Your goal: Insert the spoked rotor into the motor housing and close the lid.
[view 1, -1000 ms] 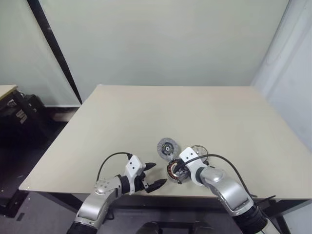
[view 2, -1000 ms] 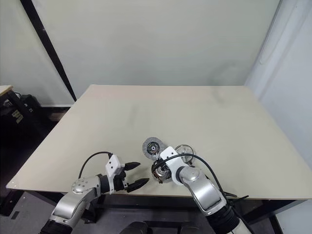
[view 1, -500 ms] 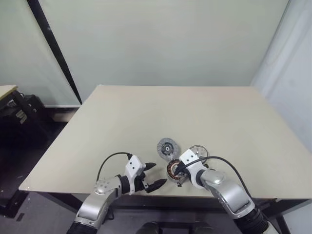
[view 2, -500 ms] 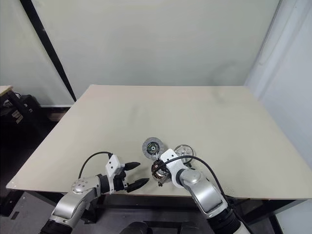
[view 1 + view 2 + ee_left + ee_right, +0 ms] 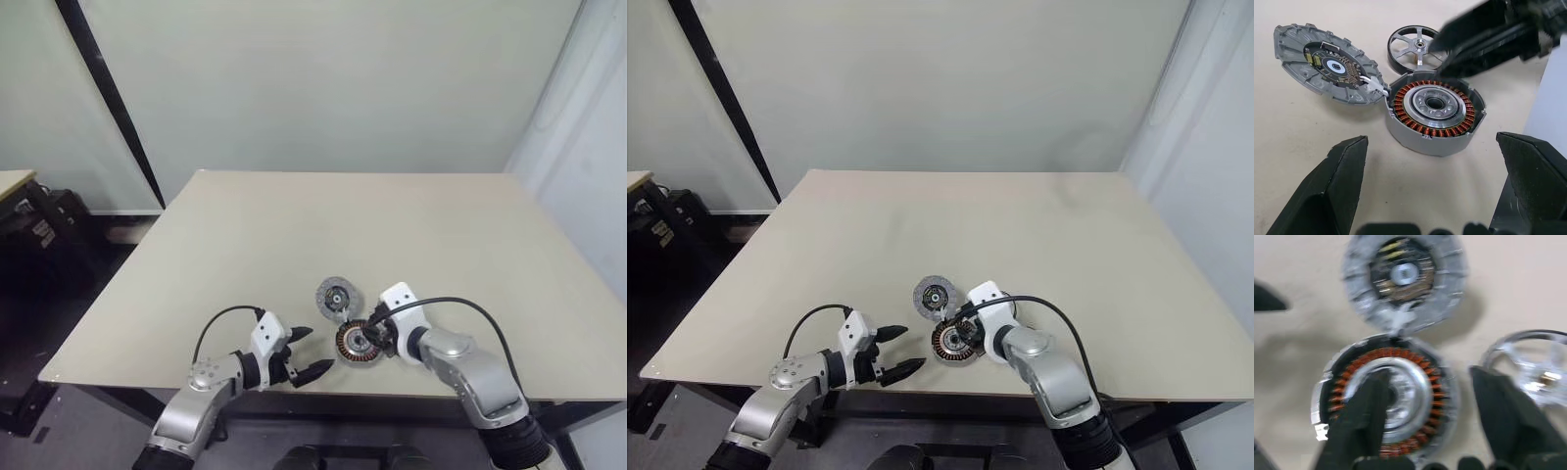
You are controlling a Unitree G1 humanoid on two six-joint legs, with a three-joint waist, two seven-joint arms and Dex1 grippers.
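Observation:
The motor housing (image 5: 1434, 105), a grey ring lined with copper coils, lies flat on the table near the front edge. A white wire joins it to the lid (image 5: 1327, 63), a grey disc resting face up just behind it. The spoked rotor (image 5: 1418, 46) lies flat beside the lid, behind the housing. My right gripper (image 5: 1437, 416) hovers open over the housing's right side, holding nothing; its dark fingers (image 5: 1488, 34) reach in above the coils. My left gripper (image 5: 321, 349) stands open just left of the housing (image 5: 355, 342), apart from it.
The beige table (image 5: 294, 235) stretches far behind the parts. Its front edge runs just below both grippers. A black cable loops over each forearm. Dark furniture (image 5: 39, 230) stands off the table's left side.
The right gripper has opened and let go of the housing, drawing back to the right. The housing still lies flat. The left arm has not moved.

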